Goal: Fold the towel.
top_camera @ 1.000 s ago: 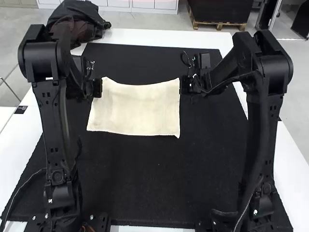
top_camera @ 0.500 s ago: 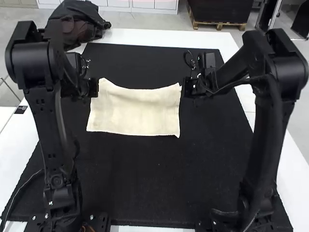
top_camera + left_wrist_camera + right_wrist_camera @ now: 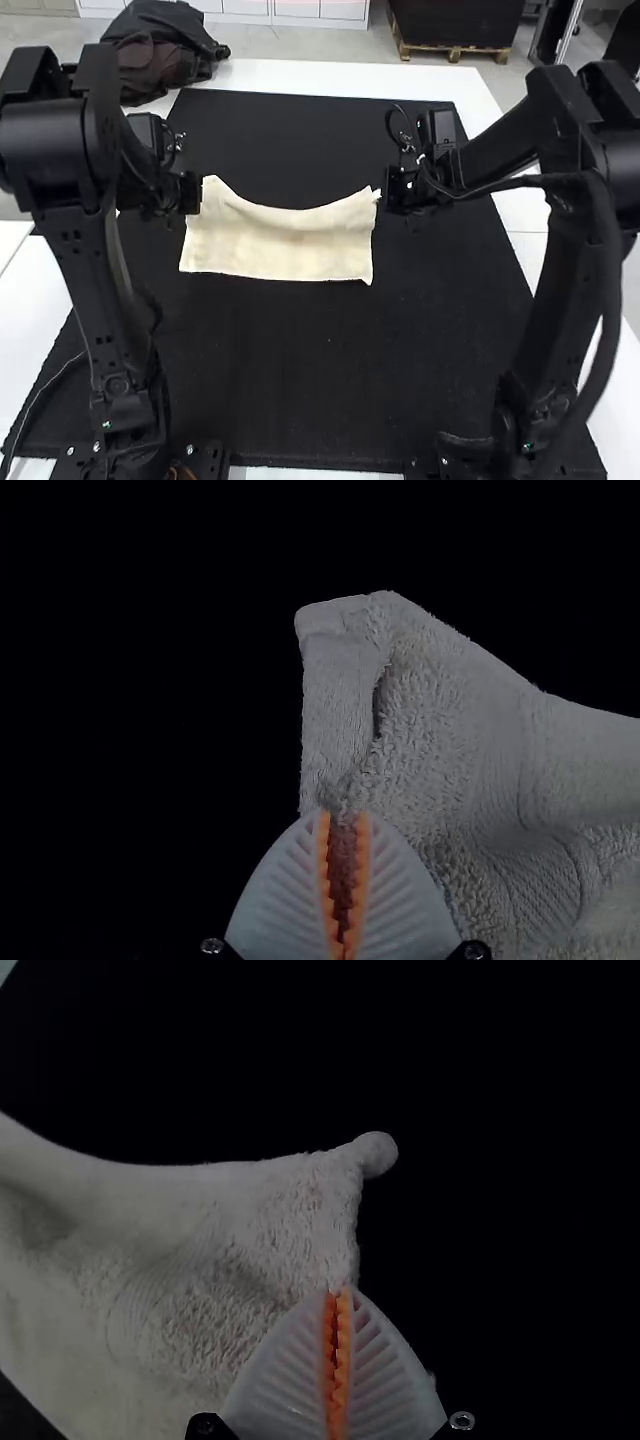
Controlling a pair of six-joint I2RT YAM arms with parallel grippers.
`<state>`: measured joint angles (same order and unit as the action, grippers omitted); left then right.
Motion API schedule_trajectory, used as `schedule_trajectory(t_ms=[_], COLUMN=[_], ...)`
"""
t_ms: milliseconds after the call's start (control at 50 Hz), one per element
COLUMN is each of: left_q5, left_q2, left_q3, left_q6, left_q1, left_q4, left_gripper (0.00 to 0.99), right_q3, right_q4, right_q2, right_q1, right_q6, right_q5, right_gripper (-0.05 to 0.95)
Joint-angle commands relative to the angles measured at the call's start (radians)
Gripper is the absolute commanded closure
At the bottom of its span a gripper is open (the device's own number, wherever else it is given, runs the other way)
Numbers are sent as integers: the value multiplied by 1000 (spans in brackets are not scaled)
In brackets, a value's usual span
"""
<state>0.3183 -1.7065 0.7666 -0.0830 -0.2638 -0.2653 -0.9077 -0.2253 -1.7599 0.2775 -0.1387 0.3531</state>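
Two tools (image 3: 199,193) seemingly nearer, one towel (image 3: 280,248).

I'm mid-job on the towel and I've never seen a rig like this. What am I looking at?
A left arm and a right arm, both robotic, stand at a white table. The high picture looks forward and down from behind them; the two wrist pictures come from a camera on each arm's wrist. On the table is a black mat, with a cream towel on it. The left claw and right claw each grip the towel near one of its far corners. Its far edge sags between them; its near edge rests on the mat.
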Motion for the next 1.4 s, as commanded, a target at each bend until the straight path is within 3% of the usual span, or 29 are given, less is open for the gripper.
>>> schedule_trajectory(t_ms=[0, 300, 700, 1040, 1380], left_q5=[7, 13, 13, 7, -21], left_q2=[62, 162, 186, 186, 183], left_q3=[-18, -81, -151, -234, -340], left_q6=[-15, -47, -75, -77, -72], left_q1=[-12, -22, -86, -80, -80], left_q4=[5, 24, 17, -61, -216], left_gripper=[970, 970, 970, 970, 970], right_q3=[13, 98, 182, 240, 276], right_q4=[7, 40, 34, -17, -118], right_q2=[63, 149, 197, 186, 111], right_q1=[-14, -17, -35, -29, -27], right_q6=[-2, 2, 19, 19, 27], right_q5=[30, 44, 44, 44, 44], right_gripper=[926, 926, 926, 926, 926])
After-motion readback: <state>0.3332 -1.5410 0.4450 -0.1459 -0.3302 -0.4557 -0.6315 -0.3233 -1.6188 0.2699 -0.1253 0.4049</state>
